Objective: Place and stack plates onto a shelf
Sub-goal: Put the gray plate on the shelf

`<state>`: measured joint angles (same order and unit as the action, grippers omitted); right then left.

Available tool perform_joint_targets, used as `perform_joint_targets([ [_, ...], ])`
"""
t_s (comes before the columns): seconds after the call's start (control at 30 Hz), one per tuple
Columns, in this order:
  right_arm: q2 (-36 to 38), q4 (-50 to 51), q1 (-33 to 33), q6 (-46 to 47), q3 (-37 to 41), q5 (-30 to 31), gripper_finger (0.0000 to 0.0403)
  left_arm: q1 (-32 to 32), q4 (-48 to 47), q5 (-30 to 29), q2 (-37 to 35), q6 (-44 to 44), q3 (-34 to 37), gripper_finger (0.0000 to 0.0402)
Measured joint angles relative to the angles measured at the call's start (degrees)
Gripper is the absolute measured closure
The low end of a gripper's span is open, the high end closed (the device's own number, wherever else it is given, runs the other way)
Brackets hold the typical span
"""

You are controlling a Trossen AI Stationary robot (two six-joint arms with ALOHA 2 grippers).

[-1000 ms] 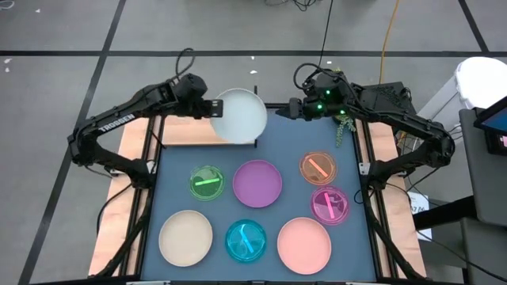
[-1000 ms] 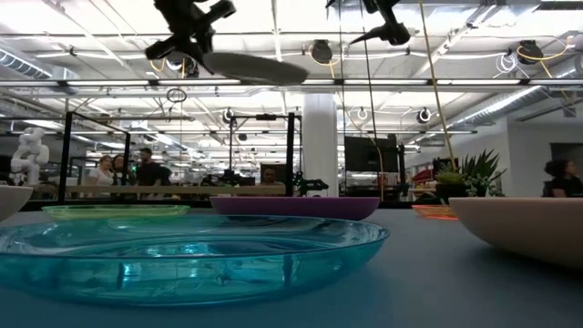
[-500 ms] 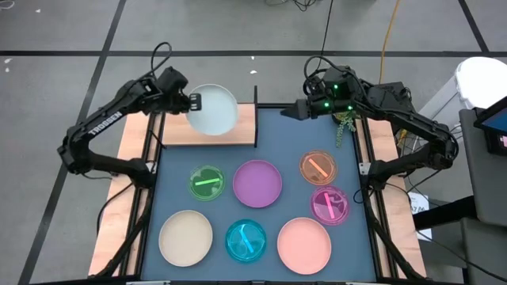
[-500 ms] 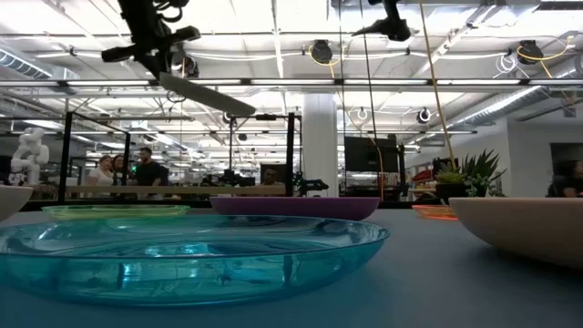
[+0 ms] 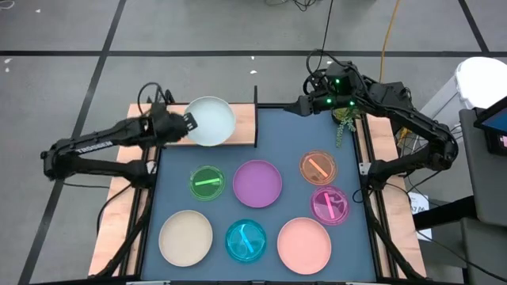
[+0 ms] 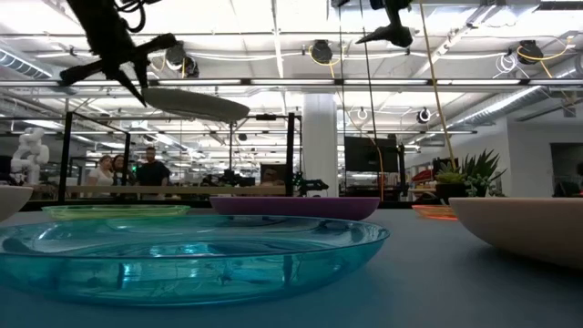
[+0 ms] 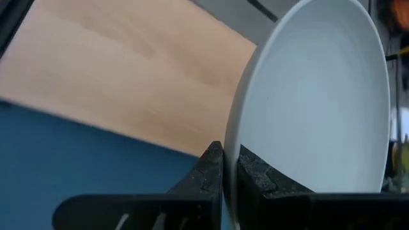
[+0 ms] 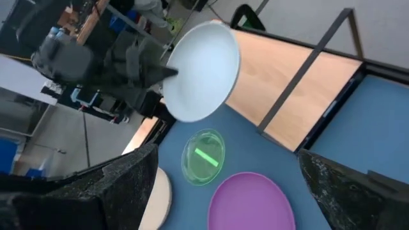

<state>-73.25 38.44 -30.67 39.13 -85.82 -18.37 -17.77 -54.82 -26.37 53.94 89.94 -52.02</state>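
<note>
The left end effector is pinching the rim of the pale blue-white plate, holding it empty above the bare shelf just below it. The right end effector is hanging spread apart and empty over the tabletop's far edge, beyond the shelf's black upright.
</note>
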Motion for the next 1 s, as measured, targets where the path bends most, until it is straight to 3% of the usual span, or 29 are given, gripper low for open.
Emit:
perform_joint_targets([
  [0.23,0.00,0.00,-2.37,-0.83,0.00,-1.53,0.0046,9.18,1.57,-11.60,0.06,19.76,6.87,0.0385],
  [0.47,-0.02,-0.04,-2.70,-0.85,0.00,-1.51,0.0046,10.78,1.81,-14.30,0.30,31.59,13.00,0.0385],
  [1.0,-0.02,-0.50,-2.70,-0.40,0.00,-1.49,0.0046,5.05,4.12,-14.16,8.68,32.38,16.03,0.0385],
])
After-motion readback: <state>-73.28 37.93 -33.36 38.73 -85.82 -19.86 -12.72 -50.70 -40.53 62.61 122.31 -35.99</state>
